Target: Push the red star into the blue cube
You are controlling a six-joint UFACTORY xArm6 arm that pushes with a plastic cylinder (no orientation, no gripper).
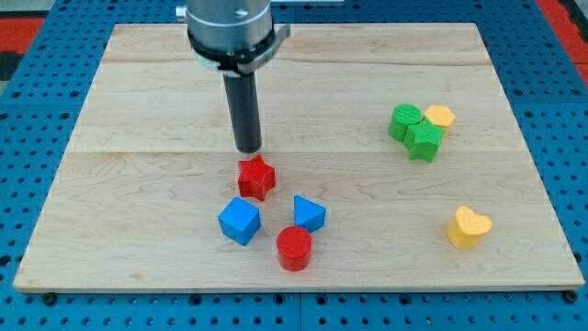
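Blocks: two red (256,176), two blue (239,221), two green (404,121), two yellow (468,226).

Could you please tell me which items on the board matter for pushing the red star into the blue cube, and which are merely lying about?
Job: my tip, red star, blue cube.

Lying about: blue triangle, red cylinder, two green blocks, small yellow block, yellow heart.

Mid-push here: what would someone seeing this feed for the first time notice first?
The dark rod coming down from the view's top, my tip just above the red star. Below it sit the blue cube, a blue triangular block and a red cylinder. At the view's right, two green blocks huddle with a small yellow one.
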